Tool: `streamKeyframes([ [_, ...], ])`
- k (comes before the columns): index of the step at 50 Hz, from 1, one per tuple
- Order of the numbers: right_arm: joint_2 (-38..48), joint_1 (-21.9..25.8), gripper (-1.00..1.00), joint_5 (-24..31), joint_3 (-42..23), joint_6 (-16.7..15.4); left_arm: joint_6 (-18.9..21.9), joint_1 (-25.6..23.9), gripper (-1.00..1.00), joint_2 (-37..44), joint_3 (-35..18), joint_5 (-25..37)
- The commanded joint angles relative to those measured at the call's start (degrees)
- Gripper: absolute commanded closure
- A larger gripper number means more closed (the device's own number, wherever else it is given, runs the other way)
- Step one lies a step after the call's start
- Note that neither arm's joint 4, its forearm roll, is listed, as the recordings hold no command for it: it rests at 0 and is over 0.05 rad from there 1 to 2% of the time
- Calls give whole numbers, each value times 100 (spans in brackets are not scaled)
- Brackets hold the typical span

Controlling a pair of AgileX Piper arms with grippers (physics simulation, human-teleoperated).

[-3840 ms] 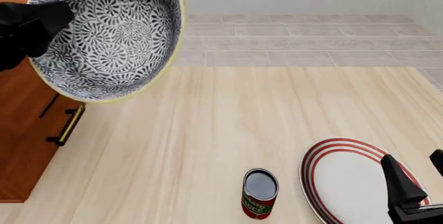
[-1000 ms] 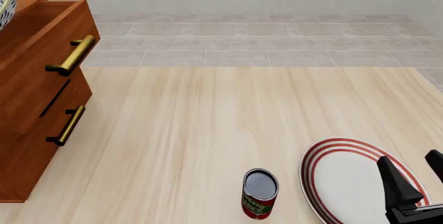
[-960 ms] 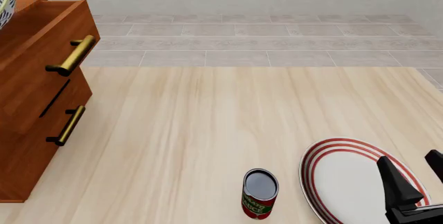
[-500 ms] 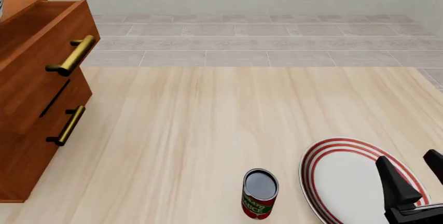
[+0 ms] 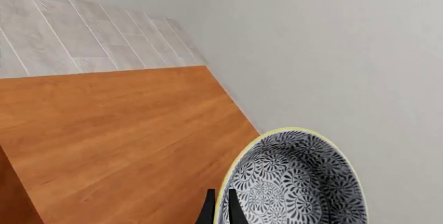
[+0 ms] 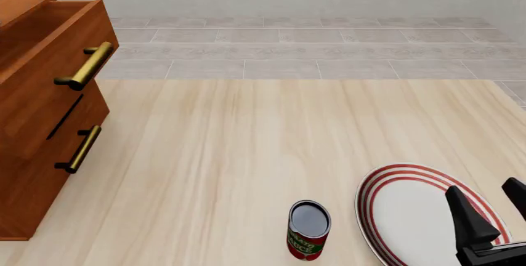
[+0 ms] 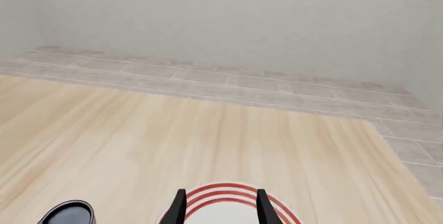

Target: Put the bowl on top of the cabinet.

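In the left wrist view the bowl [image 5: 294, 182], dark grey-and-white floral with a pale yellow rim, is tipped with its inside toward the camera. My left gripper [image 5: 221, 199] is shut on its rim, one thin dark finger on each side. Under and beside the bowl spreads the reddish-brown top of the cabinet [image 5: 118, 125], near the grey wall; whether they touch I cannot tell. In the front view the cabinet [image 6: 41, 124] stands at the left with its top drawer pulled out. The bowl and left gripper lie outside that view. My right gripper [image 6: 496, 213] is open.
A white plate with red rings [image 6: 411, 213] lies at the table's near right, under my open right gripper [image 7: 221, 193]. A red-labelled can [image 6: 309, 229] stands upright just left of the plate [image 7: 221, 203]. Brass bar handles [image 6: 85, 66] stick out from the drawers.
The sliver of bowl at the front view's upper left edge has shrunk and slipped out of view to the left. The right gripper, plate and can have stayed put.
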Motion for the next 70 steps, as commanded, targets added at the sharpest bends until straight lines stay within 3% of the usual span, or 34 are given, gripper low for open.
streamKeyframes([
  [1,8,10,-100,1,0,-20,41,97,100,255,-86,-28],
  [52,156,85,-100,-152,0,-77,133,315,100,727,-830,295],
  [70,9,76,-100,-4,0,-67,270,146,100,1033,-991,349],
])
